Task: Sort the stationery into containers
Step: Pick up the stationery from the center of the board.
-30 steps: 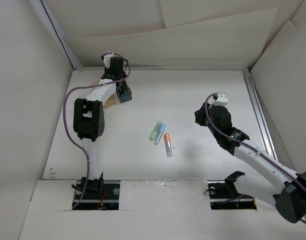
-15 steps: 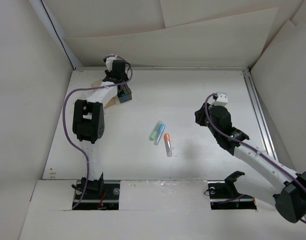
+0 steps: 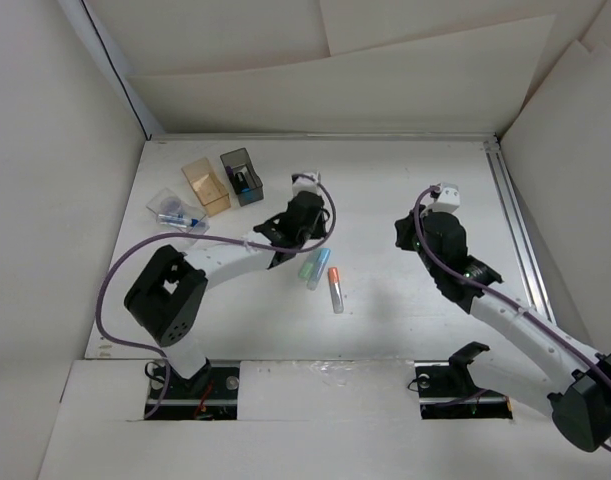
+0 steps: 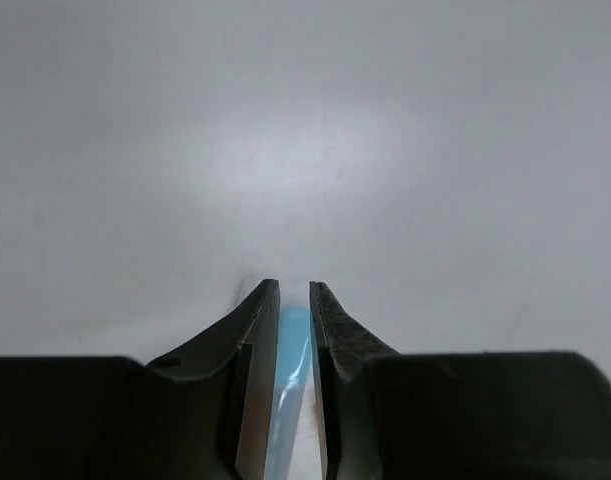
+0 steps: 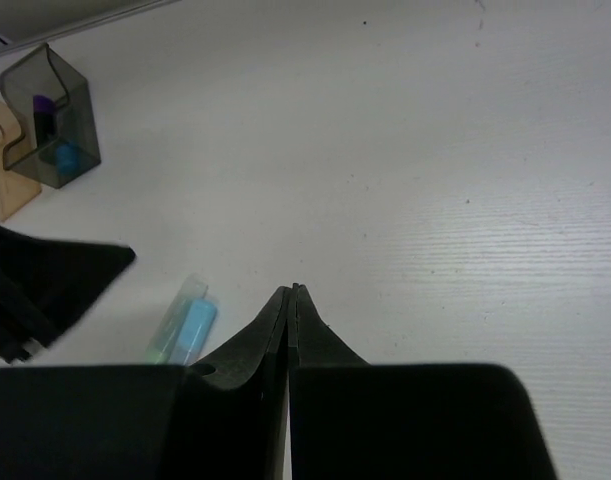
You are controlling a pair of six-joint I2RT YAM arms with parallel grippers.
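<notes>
While your left arm lies low over the table point(image 3: 405, 180), elbow bent near its base and forearm stretched toward the middle, the left gripper point(image 4: 295, 286) has its jaws all but together, with only a narrow slit between them. The light blue pen point(image 5: 195, 325) shows through that slit. It seems to lie loose on the table beside the green pen point(image 5: 169, 332), though your wrist view is too tight to be sure. Your right arm reaches forward, the right gripper point(image 5: 290, 288) pressed together and empty, high over the table, well to the right of both pens. The dark grey box point(image 3: 242, 176), amber box point(image 3: 205, 186) and clear box point(image 3: 173, 210) stand far left.
</notes>
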